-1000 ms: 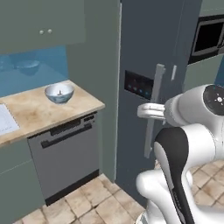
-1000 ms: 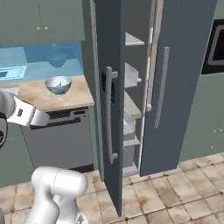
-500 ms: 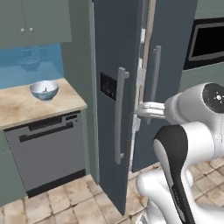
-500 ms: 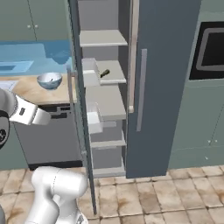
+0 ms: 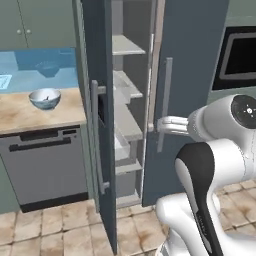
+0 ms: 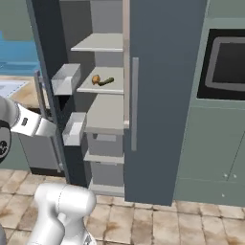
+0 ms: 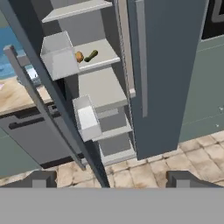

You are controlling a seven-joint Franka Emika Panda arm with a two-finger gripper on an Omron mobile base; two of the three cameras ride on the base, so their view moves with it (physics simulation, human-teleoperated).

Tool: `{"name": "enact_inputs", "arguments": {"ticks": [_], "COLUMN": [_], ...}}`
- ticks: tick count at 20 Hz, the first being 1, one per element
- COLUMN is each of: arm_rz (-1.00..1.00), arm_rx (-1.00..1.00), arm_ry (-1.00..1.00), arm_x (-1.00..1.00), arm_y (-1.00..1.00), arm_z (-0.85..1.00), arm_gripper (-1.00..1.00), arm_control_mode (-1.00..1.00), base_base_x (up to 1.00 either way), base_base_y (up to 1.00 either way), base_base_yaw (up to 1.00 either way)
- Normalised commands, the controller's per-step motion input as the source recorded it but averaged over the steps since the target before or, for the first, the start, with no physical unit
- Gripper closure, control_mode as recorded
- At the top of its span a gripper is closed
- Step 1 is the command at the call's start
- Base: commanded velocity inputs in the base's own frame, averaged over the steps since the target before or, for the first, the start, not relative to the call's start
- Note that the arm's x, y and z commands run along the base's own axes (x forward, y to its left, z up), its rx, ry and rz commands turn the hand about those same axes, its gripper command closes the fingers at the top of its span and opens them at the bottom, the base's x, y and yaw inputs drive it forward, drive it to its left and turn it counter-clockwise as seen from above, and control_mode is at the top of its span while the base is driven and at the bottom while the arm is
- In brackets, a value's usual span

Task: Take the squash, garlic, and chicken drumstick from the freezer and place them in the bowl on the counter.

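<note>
bowl (image 5: 45, 98) sits far left on the counter (image 5: 30, 114), above a dark dishwasher front; it's the drop target, so it's parked well apart from the freezer (image 6: 162, 95), which is a carry for the arm. something small shows inside the bowl in the left base view, too small to name. moving right: freezer's left door (image 5: 97, 100) is swung wide open toward the robot, edge-on, its white bins (image 6: 65, 79) hanging on the inner face, so the shelves are exposed for a reach. on the middle shelf (image 6: 103, 83), chicken drumstick (image 6: 95, 79) lies left with the squash (image 6: 106, 82) just beside it on the right, looks like touching. garlic: can't pick it out on any shelf. right door is closed, oven (image 6: 225, 67) further right. gripper (image 7: 109, 179) hangs back from the cabinet, tips spread about as wide as they go, nothing between them; looks like approach phase, no food lifted yet. view differences: right base and hand views look into the shelves and give the foods; left base view sees the shelves side-on, foods hidden behind the door, but it gives the bowl and counter clearly.
</note>
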Motion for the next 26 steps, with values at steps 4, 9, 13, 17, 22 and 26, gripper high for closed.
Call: {"name": "enact_inputs", "arguments": {"ticks": [4,9,13,17,22,26], "arm_rz": [0.00,0.00,0.00,0.00,0.00,0.00], "arm_rx": [0.00,0.00,0.00,0.00,0.00,0.00], "arm_ry": [0.00,0.00,0.00,0.00,0.00,0.00], "arm_x": [0.00,0.00,0.00,0.00,0.00,0.00], "arm_y": [0.00,0.00,0.00,0.00,0.00,0.00], "arm_z": [0.00,0.00,0.00,0.00,0.00,0.00], "arm_gripper": [-1.00,-1.00,-1.00,-1.00,-1.00,-1.00], "arm_control_mode": [1.00,1.00,1.00,1.00,1.00,1.00], "base_base_x": [0.14,0.61,0.86,1.00,0.98,0.58], "base_base_y": [-1.00,-0.88,-0.16,0.04,0.37,0.61], "base_base_yaw": [0.41,0.23,0.10,0.07,0.02,0.06]}}
